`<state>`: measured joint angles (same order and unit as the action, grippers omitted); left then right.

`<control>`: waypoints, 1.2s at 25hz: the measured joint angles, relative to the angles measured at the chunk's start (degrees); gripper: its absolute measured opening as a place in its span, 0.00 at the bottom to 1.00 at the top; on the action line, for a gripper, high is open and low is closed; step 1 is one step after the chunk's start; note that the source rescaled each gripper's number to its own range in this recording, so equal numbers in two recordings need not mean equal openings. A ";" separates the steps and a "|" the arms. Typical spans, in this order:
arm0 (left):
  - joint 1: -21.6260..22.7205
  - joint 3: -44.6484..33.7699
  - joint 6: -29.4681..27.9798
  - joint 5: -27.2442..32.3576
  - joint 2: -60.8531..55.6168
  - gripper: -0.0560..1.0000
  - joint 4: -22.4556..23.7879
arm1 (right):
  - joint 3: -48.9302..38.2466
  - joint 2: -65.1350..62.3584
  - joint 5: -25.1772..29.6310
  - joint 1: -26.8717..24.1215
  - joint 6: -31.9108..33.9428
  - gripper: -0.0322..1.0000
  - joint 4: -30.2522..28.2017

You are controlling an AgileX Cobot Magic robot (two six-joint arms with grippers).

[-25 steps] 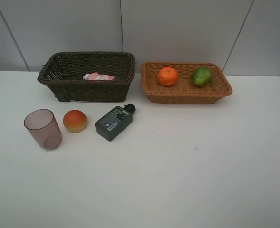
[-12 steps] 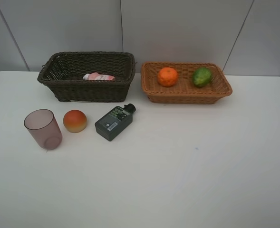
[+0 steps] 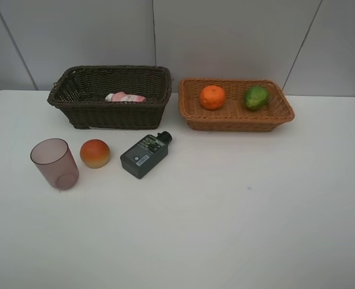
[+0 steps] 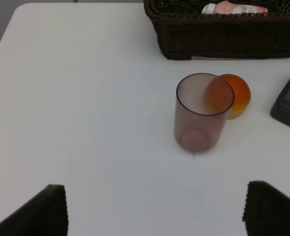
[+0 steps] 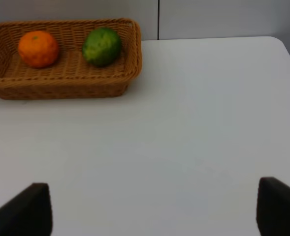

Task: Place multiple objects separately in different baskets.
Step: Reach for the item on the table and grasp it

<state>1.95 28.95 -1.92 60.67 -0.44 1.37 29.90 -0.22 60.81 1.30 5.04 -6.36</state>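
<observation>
While neither arm enters the high view, each wrist camera shows its own end effector. The left gripper (image 4: 154, 209) and the right gripper (image 5: 153, 209) both stand spread wide, with only the dark fingertips (image 4: 46, 211) in frame and nothing held between them.

**Sorted so far.** The dark brown basket (image 3: 111, 114), upper left of the high frame, holds the pink bottle (image 3: 125, 97) lying on its side. The light tan basket (image 3: 234, 123), upper right, holds the orange (image 3: 212, 97) and the lime-like fruit (image 3: 256, 97), which sit apart.

**Still to sort.** Three items sit on the white table (image 3: 237, 217) at centre left, in front of the dark basket. From left to right they are the cup (image 3: 55, 164), the peach-like fruit (image 3: 95, 153) and the dark grey bottle (image 3: 144, 155).

**Deciding relation.** All three lie on the left arm's side, so that arm is judged nearer. The right wrist view holds only the tan basket and bare table. In the left wrist view the cup stands directly ahead of the spread jaws and well apart from them, with the peach just behind it.

**Orientation.**
- The cup is upright, mouth up, with its long axis vertical.
- The grey bottle lies flat. Its long axis runs diagonally, with the cap pointing toward the upper right of the high frame, at the gap between the baskets.
</observation>
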 joint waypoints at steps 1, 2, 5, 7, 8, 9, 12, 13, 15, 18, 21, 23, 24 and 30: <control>0.00 0.00 0.00 0.00 0.00 0.93 0.00 | 0.00 0.00 0.00 0.00 0.00 0.80 0.00; 0.00 0.00 0.00 0.00 0.00 0.93 0.00 | 0.00 0.00 0.00 0.00 0.00 0.80 0.00; 0.00 0.00 0.00 0.00 0.00 0.93 0.00 | 0.00 0.00 0.00 0.00 -0.05 0.80 0.00; 0.00 0.00 0.00 0.00 0.00 0.93 0.00 | 0.00 0.00 0.00 0.00 -0.05 0.80 0.05; 0.00 0.00 0.00 0.00 0.00 0.93 0.00 | 0.00 0.00 0.00 0.00 -0.05 0.80 0.05; 0.00 0.00 0.00 0.00 0.00 0.93 0.00 | 0.00 0.00 0.00 0.00 -0.05 0.80 0.05; 0.00 0.00 0.00 0.00 0.00 0.93 0.00 | 0.00 0.00 0.00 0.00 -0.05 0.80 0.05; 0.00 0.00 0.00 0.00 0.00 0.93 0.00 | 0.00 0.00 0.00 0.00 -0.05 0.80 0.05; 0.00 0.00 0.00 0.00 0.00 0.93 0.00 | 0.00 0.00 0.00 0.00 -0.05 0.80 0.05; 0.00 0.00 0.00 0.00 1.39 0.93 0.00 | 0.00 0.00 0.00 0.00 -0.05 0.80 0.05; 0.00 0.00 0.00 0.00 4.47 0.93 -0.67 | 0.00 0.00 0.00 0.00 -0.11 0.80 0.05; 0.00 0.00 0.00 -0.02 7.16 0.93 -1.76 | 0.00 0.00 0.00 0.00 -0.11 0.80 0.05; 0.00 0.23 0.00 -0.14 8.40 0.93 -2.18 | 0.00 0.00 0.00 0.00 -0.11 0.80 0.05; 0.00 5.69 0.00 -2.54 17.72 0.93 -3.87 | 0.00 0.00 0.00 0.00 -0.11 0.80 0.05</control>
<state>1.95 34.64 -1.92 58.13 17.28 -2.50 29.90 -0.22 60.81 1.30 4.93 -6.30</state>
